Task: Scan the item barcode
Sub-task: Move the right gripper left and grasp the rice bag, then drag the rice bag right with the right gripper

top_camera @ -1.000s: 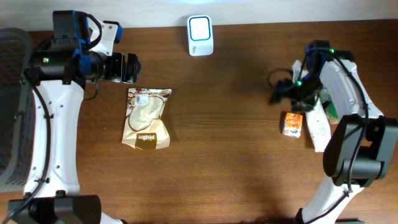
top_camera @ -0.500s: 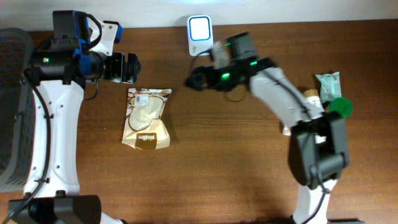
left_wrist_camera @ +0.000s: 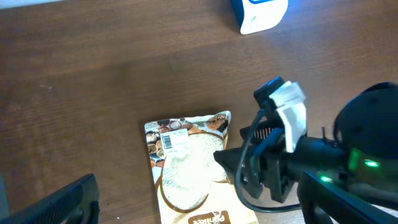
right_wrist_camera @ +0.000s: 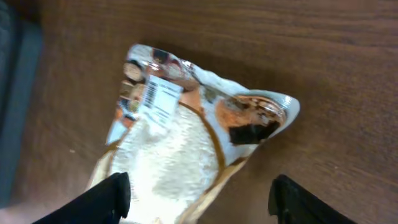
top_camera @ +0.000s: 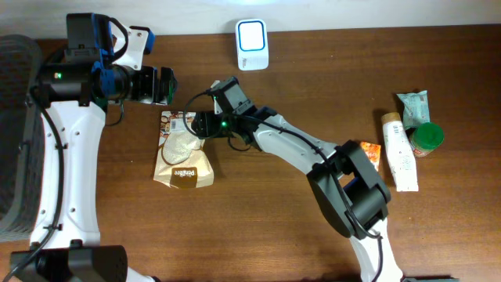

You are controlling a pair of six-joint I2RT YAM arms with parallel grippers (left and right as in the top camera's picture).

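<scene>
A tan and white pouch (top_camera: 185, 149) lies flat on the wooden table, with its barcode label (top_camera: 182, 122) facing up near the top left corner. My right gripper (top_camera: 198, 125) hovers open over the pouch's upper right edge. In the right wrist view the gripper (right_wrist_camera: 199, 202) has one finger over the pouch (right_wrist_camera: 168, 149) and the other over bare table, and the label (right_wrist_camera: 158, 98) shows ahead. My left gripper (top_camera: 165, 84) stands open just beyond the pouch's top; its wrist view shows the pouch (left_wrist_camera: 186, 168) and the right arm (left_wrist_camera: 280, 155). The white scanner (top_camera: 252, 45) stands at the back.
At the right stand a green-capped jar (top_camera: 428, 135), a white tube (top_camera: 398, 153), a teal packet (top_camera: 412, 104) and an orange carton (top_camera: 369, 154). A grey basket (top_camera: 16, 133) fills the left edge. The scanner (left_wrist_camera: 261, 12) also shows in the left wrist view.
My right arm has swung from the items at the right, past the scanner, across to the pouch. The left arm has not moved.
</scene>
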